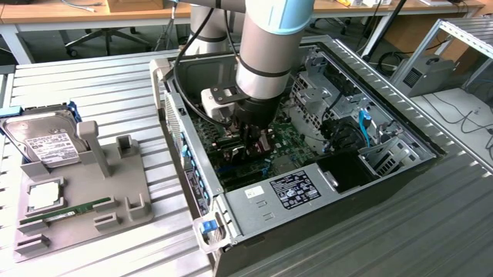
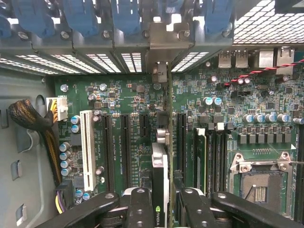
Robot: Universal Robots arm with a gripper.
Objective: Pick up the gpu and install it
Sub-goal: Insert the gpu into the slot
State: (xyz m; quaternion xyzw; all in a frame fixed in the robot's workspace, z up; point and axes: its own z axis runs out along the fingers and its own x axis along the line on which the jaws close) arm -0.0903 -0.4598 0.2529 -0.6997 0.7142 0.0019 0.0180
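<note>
From the exterior view I have the arm reaching straight down into the open computer case (image 1: 400, 167), which lies on its side on the ribbed metal surface (image 1: 92, 86). The gripper (image 1: 251, 151) is deep inside, just above the green motherboard (image 1: 297, 144).

Through the wrist view, the fingers (image 2: 142, 209) are clamped on the gpu (image 2: 160, 166), one on each face of the card, which I see edge-on and standing upright between them. The card's metal bracket (image 2: 161, 47) is up against the slot openings in the case's rear wall, below the row of blue retention clips (image 2: 80, 16). Its lower edge runs along the motherboard between the black expansion slots (image 2: 125, 142) and the slot beside the RAM sockets (image 2: 216, 152); I think it sits over a slot, but I cannot tell from this angle whether it is seated. A white slot (image 2: 87, 147) stands further off to one side, and the empty CPU socket (image 2: 259, 183) lies on the other.

On the exterior view's left, a grey parts tray (image 1: 115, 202) holds a hard drive (image 1: 46, 141), a green RAM stick (image 1: 66, 212) and a processor (image 1: 44, 195), well apart from the case.
</note>
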